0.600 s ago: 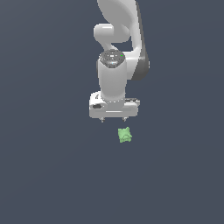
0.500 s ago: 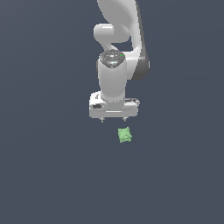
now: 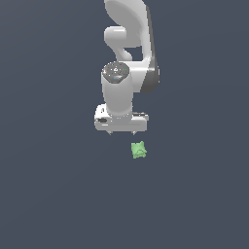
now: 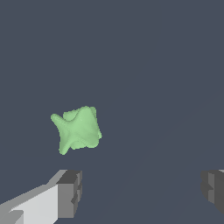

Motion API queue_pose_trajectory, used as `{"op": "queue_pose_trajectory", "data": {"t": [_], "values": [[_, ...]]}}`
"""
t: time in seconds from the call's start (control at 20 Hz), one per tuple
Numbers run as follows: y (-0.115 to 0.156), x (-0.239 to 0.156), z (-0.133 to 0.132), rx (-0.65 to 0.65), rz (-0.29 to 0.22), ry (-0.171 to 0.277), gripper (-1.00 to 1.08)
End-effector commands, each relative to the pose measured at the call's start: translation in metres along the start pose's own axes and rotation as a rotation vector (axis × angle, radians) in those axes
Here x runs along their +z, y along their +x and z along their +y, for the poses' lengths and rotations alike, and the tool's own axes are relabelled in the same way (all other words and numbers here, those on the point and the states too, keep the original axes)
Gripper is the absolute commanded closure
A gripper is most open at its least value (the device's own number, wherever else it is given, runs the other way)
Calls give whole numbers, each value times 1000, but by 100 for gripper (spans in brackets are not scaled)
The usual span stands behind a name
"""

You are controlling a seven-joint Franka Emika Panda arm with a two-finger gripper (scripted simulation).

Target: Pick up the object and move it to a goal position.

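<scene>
The white robot hand [image 3: 121, 132] hangs with fingers spread wide — empty. The small light green lumpy blob [image 3: 138, 150] lies on the dark grey surface [image 3: 53, 185] just below centre, apart from the fingers.

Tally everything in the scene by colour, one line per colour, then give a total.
Light green: 1, the lumpy object lying on the dark floor.
White: 1, the robot arm with its gripper, jaws wide apart in the wrist view, empty.
Total: 2
</scene>
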State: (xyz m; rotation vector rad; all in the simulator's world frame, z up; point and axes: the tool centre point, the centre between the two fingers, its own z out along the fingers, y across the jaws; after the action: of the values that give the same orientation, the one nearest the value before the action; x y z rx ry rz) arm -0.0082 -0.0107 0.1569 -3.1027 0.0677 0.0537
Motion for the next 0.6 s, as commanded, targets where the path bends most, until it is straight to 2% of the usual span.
{"op": "queue_pose_trajectory", "data": {"t": [0.0,0.25,0.55], "values": [[0,0,-1,-2,1,0,-92],[4,10,-12,-34,4,-8,-92],[12,40,-45,-134,17,-28,-92]]}}
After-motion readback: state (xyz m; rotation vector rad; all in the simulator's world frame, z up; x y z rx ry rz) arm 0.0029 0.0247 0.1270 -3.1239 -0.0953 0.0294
